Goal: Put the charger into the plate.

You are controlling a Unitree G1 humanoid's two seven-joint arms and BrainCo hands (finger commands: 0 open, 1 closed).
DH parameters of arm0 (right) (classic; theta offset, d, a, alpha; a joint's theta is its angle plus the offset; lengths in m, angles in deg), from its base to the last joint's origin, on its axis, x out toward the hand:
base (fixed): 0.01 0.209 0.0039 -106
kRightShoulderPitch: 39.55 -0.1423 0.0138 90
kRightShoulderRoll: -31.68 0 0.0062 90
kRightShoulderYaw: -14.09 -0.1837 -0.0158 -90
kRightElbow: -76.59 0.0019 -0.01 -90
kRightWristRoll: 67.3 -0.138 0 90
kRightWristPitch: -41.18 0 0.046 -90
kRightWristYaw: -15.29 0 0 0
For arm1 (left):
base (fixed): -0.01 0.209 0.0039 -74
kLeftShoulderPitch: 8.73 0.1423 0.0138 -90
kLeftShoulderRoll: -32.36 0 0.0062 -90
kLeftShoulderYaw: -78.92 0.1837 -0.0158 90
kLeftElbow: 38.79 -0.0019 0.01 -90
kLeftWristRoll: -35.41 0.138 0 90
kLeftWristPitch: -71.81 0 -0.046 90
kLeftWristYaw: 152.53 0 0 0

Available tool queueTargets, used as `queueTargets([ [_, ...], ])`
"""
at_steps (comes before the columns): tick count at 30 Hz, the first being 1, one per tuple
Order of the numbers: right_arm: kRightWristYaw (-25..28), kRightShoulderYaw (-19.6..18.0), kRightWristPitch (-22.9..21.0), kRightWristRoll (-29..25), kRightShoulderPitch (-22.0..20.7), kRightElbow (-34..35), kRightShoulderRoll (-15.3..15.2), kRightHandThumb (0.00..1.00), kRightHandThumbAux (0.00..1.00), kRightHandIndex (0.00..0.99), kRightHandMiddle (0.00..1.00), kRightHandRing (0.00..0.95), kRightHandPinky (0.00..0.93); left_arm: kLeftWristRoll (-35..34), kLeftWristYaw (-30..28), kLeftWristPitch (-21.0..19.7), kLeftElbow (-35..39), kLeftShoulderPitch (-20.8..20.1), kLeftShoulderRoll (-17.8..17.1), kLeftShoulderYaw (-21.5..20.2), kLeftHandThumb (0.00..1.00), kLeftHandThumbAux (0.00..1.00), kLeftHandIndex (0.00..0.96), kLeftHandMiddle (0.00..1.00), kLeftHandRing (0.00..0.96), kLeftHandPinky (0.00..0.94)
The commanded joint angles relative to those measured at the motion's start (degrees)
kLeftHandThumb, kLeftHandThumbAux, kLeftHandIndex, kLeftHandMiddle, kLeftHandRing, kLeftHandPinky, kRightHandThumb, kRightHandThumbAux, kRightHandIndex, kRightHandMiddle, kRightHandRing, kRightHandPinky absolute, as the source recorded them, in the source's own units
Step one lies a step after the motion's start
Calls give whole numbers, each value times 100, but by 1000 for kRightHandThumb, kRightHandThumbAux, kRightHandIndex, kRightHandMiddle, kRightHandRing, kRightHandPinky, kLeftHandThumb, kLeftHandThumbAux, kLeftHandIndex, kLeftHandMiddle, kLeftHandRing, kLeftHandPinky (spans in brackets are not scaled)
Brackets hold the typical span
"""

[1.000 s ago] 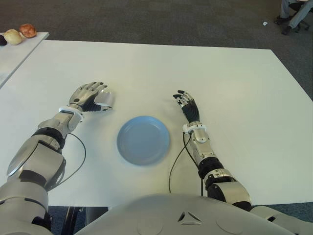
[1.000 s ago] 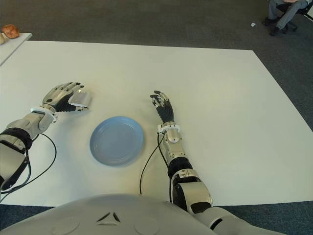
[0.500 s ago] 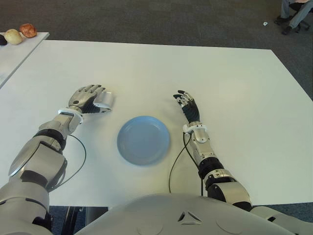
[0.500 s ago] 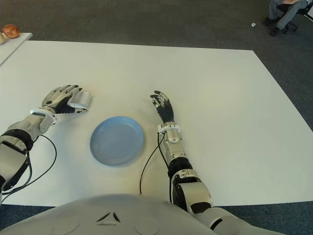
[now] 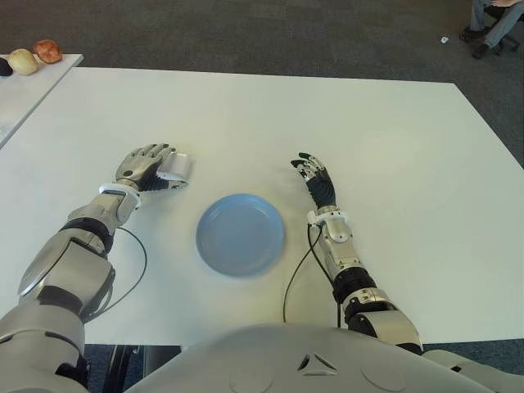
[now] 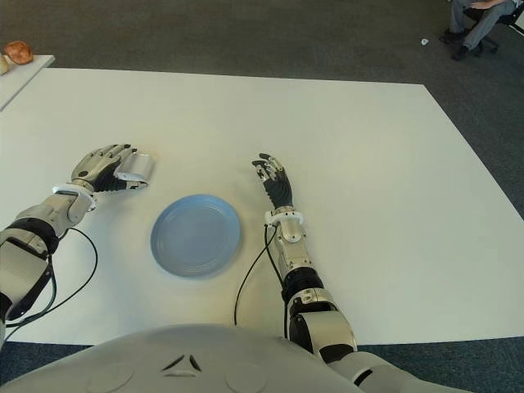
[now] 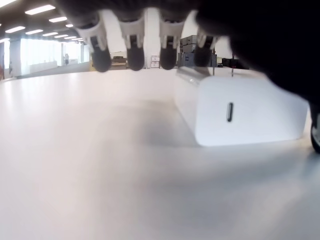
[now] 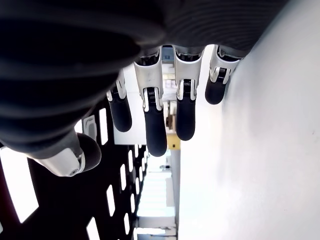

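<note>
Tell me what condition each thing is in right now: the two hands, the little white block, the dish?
Left hand: beside the charger, fingers open, no closed grasp visible.
Charger: lying on the white table, outside the plate.
Plate: blue, upright, holding nothing.
Right hand: to the right of the plate, fingers relaxed, holding nothing.
</note>
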Motion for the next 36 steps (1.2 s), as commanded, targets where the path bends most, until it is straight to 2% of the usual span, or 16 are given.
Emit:
queueTargets([
  [1,18,15,-276,-27,382,-176,22,0,496,204,343,244,65,56,-190,53,-67,186,197,98,88,387,0,12,0,0],
  [23,26,128,-453,-1,735,431,56,0,493,195,335,236,57,180,-234,159,-86,254,314,276,152,417,0,10,0,0],
  [36,86,190,-628,-35,883,753,55,0,482,189,332,237,50,238,-308,295,-64,276,291,487,164,397,0,0,0,9],
])
